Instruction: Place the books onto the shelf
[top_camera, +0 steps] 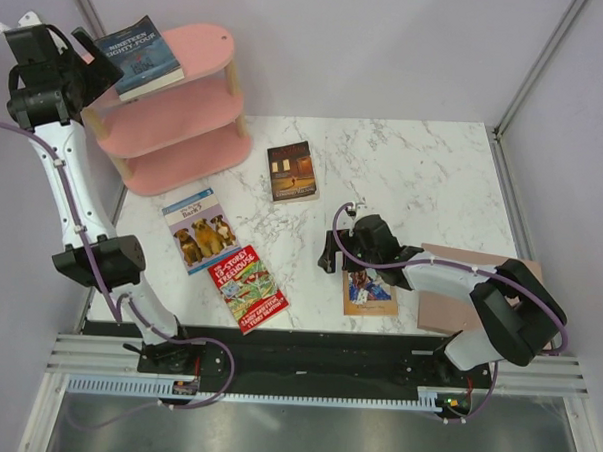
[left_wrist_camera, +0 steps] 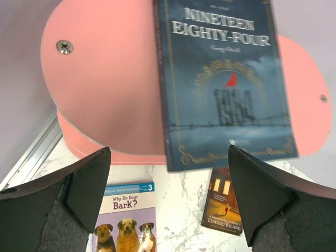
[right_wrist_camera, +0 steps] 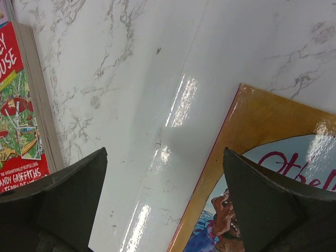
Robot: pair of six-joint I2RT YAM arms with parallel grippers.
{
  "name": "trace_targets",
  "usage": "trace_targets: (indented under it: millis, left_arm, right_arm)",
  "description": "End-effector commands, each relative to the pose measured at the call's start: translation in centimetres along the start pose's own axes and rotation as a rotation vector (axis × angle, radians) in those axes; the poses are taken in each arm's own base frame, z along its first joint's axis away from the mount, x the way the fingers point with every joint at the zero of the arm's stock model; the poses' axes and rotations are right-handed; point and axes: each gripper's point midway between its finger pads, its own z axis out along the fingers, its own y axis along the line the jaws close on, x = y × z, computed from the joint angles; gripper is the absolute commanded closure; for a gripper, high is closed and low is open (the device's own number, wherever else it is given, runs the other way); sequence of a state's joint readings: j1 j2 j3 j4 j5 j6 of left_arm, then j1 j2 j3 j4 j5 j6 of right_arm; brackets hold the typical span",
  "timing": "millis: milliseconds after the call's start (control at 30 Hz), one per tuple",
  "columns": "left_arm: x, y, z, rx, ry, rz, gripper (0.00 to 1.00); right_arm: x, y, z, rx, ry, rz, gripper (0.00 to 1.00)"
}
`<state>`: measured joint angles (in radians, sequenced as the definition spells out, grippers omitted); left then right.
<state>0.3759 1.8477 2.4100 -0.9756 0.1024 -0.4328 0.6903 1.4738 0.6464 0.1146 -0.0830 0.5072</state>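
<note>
The tabletop (top_camera: 414, 171) looks like white marble with grey veins, smooth and very glossy. The shelf (top_camera: 176, 120) has smooth, matt pink boards with a shiny metal screw (left_wrist_camera: 63, 46), and posts (top_camera: 231, 81) of pale bare wood. The orange-tan book (right_wrist_camera: 262, 136) has a glossy paper cover, the dark blue book (left_wrist_camera: 220, 79) a duller one. The left fingers (left_wrist_camera: 89, 184) are black and matt, with rough grey padding. The brown board (top_camera: 448, 307) at the right edge looks matt.

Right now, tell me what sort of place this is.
Likely a robot test cell, not a home: black-and-white left arm and right arm bolted to an aluminium rail, plain pale partition walls around the white marble-patterned table, a small pink wooden-posted shelf as prop.
</note>
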Motion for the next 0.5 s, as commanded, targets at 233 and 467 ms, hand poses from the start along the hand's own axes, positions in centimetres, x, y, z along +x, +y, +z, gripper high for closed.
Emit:
trace_targets:
  millis: [233,467]
  left_arm:
    - [6.6,-15.6,-14.9,0.562,0.008,0.327,0.02]
    - [22.7,-15.5,-12.1,0.517,0.317,0.455,0.31]
  right_arm:
    - [-5.7,-0.7,-2.0,0.151,-0.121,-0.017,0.02]
    - [-9.6,-3.2,-1.6,0.162,-0.142,0.063,0.02]
